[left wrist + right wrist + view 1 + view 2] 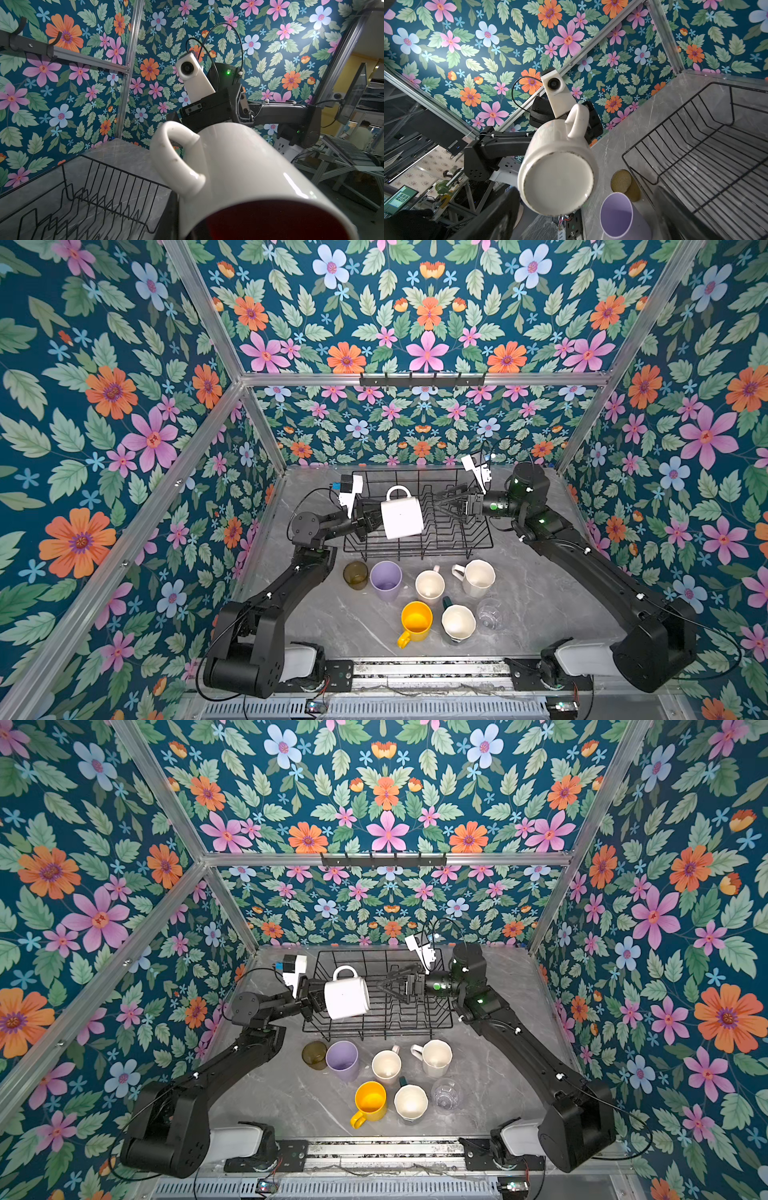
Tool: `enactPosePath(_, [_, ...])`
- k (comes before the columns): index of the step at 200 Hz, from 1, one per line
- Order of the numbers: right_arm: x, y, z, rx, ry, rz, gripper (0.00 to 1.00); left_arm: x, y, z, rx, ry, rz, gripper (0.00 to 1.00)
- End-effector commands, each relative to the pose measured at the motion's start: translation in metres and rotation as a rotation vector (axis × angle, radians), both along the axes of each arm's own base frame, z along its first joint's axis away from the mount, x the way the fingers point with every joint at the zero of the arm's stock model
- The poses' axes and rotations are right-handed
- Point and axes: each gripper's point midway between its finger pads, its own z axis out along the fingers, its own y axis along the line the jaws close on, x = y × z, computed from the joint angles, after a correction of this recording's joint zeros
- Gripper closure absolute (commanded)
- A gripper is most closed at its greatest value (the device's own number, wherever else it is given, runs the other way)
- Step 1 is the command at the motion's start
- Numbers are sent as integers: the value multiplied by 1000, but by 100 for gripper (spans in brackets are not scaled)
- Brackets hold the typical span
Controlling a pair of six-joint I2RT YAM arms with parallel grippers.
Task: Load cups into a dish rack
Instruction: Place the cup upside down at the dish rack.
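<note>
My left gripper (373, 519) (318, 1000) is shut on the rim of a white mug with a dark red inside (401, 516) (347, 996) (259, 166). It holds the mug on its side above the left part of the black wire dish rack (457, 541) (419, 1028) (93, 187) (695, 155), handle toward the back wall. My right gripper (436, 502) (381, 984) (585, 190) hangs open over the rack, facing the mug's base (558, 180) and apart from it. The rack holds no cups.
In front of the rack stand an olive-brown tumbler (355, 574), a lilac tumbler (386, 580) (618, 216), a pale pink mug (430, 587), a white mug (478, 577), a yellow mug (415, 621), a mug with a dark green handle (458, 622) and a clear glass (490, 614).
</note>
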Motion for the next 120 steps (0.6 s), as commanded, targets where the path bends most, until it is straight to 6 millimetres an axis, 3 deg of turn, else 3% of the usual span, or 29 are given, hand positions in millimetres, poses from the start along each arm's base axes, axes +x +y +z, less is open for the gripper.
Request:
enactPosePath(1, [-5,7,9,15,-51,37,1,-8,2,14,-31,-60,-12,100])
enactPosePath(120, [-24,56,-9,-69,-51,125,1,-10,2,15,-30,-57,-17,100])
